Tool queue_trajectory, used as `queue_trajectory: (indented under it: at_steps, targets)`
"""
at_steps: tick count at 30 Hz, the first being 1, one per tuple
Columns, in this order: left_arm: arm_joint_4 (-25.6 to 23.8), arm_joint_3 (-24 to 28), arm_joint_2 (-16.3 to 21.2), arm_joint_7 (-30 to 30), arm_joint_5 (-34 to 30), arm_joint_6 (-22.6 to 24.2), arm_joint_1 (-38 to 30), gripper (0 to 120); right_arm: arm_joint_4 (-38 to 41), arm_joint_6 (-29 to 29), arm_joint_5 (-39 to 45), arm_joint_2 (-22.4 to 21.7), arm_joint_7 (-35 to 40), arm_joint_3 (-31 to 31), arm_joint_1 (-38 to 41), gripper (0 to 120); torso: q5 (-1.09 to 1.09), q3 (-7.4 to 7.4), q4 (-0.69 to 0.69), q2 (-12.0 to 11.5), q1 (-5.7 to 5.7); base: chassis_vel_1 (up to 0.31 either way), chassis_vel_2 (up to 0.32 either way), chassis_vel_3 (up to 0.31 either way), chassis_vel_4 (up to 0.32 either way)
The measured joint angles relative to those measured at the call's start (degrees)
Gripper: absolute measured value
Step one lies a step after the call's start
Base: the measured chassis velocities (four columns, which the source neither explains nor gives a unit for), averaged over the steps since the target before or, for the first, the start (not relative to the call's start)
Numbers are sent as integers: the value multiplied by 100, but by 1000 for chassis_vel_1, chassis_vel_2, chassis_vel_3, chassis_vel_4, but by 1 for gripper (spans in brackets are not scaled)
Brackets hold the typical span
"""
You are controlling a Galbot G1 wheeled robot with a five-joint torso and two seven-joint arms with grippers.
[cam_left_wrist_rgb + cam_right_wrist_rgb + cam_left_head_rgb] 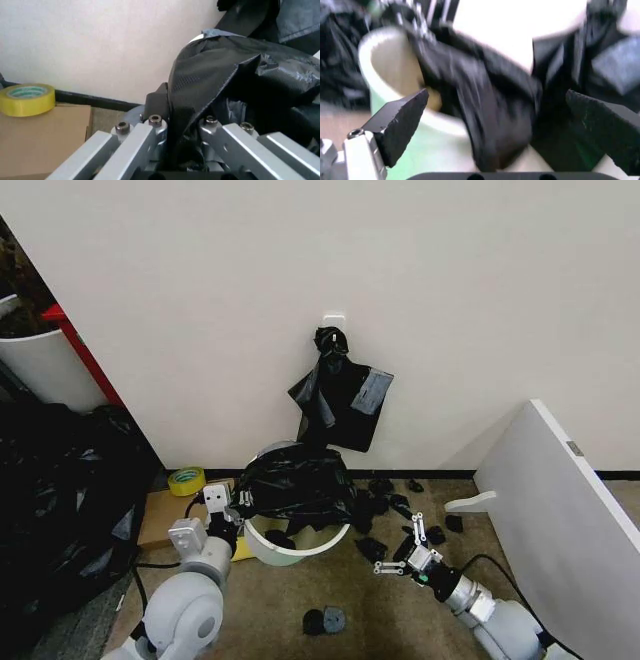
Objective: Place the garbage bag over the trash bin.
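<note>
The garbage bag (298, 482) lies crumpled across the top of the trash bin (290, 548), covering the back and left part of the opening while the front rim stays bare. Its bulk runs roughly side to side over the rim, from the left gripper toward the right, with a flap hanging down over the bin's right side (the folds make the mouth of the bag hard to make out). In the left wrist view the bag (235, 86) rises as a dark wrinkled sheet from between the metal fingers. The bin stands on the floor against the white wall (400, 280).

The left gripper (240, 505) sits at the bin's left rim, clenched on the edge of the bag. The right gripper (416, 542) hovers low to the right of the bin, apart from it, its fingers (400, 123) spread wide with nothing between them; its wrist view faces the bin's side and the draped plastic.

Behind the bin a knotted bunch of black bags (340, 392) hangs on the wall. A yellow tape roll (186, 480) rests on cardboard (165, 515) to the left.
</note>
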Motion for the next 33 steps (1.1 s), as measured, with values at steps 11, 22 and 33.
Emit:
queue_trajectory:
  at_steps: [11,22,33]
  targets:
    - [-248,1,34,-26,22,-5,96,5,603,-1095,-2692,290,1358,-161,-221,83,1,0,0,0,0,0,0,0,0]
    - [-301,103,5,-37,107,-5,105,5,889,-1771,-4132,478,1535,-260,-46,93,0,0,0,0,0,0,0,0,0]
    - [-360,101,-18,-41,114,8,80,5,1328,-1991,-4445,338,552,-258,-66,94,1,0,-1,0,0,0,0,0,0]
